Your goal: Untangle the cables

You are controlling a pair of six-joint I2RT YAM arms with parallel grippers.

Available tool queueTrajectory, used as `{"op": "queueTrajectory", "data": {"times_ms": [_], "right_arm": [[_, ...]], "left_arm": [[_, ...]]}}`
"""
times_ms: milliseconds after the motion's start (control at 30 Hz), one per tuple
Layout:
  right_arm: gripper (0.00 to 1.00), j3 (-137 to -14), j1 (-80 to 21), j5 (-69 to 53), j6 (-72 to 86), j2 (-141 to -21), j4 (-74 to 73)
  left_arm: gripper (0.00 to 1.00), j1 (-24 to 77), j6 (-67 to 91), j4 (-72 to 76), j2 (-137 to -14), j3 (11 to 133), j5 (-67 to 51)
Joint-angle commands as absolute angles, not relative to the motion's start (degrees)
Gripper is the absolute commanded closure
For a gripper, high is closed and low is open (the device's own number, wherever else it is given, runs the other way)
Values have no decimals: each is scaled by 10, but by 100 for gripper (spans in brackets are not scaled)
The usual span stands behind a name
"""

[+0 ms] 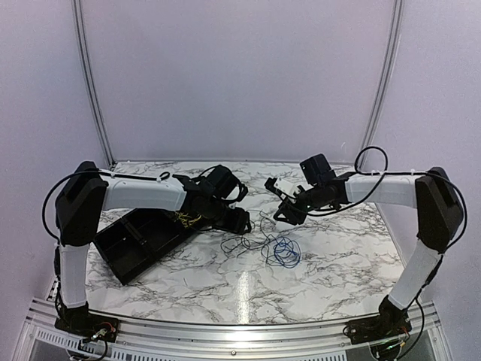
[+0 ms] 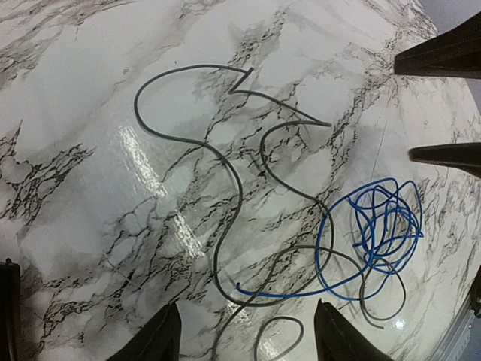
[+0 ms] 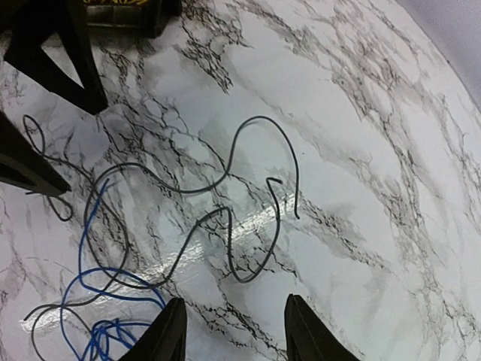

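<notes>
Left pincer (image 2: 249, 303) and right pincer (image 3: 235, 299) both hang released and empty over the tabletop (image 2: 68, 98), where the black wire (image 2: 234, 180) sprawls in loose bends, its tail crossing the blue coil (image 2: 379, 218) — likely poised there to draw the two apart.

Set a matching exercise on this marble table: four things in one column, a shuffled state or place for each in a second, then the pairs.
Things:
1. blue cable
2. black cable
3. tray
4. left pincer

States or places:
a. open, holding nothing
b. bunched in small loops
c. sprawled in long curves
d. at the table's left side

Pairs: 1-b, 2-c, 3-d, 4-a.
</notes>
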State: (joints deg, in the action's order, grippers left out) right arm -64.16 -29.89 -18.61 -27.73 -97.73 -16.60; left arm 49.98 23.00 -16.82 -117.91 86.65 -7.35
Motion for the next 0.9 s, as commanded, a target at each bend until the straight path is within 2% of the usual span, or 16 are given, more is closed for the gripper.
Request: {"op": "queueTrajectory", "data": {"times_ms": [0, 167, 267, 333, 500, 733, 867], "right_arm": [[55, -702, -287, -166, -297, -1047, -202], [55, -746, -286, -162, -303, -1111, -206], [58, -761, -286, -168, -306, -1132, -207], [67, -766, -287, -175, -306, -1133, -207], [100, -784, -295, -216, -321, -1093, -237], [100, -825, -318, -289, -344, -994, -333], [100, -869, -328, -310, -343, -960, -377]], "left_arm": [[37, 501, 257, -197, -1190, 900, -90], [36, 501, 265, -198, -1177, 887, -68], [36, 501, 266, -198, -1172, 881, -61], [36, 501, 264, -198, -1171, 880, -55], [36, 501, 257, -194, -1175, 887, -43], [30, 501, 243, -113, -1189, 888, -32], [33, 501, 249, -21, -1212, 867, -48]]}}
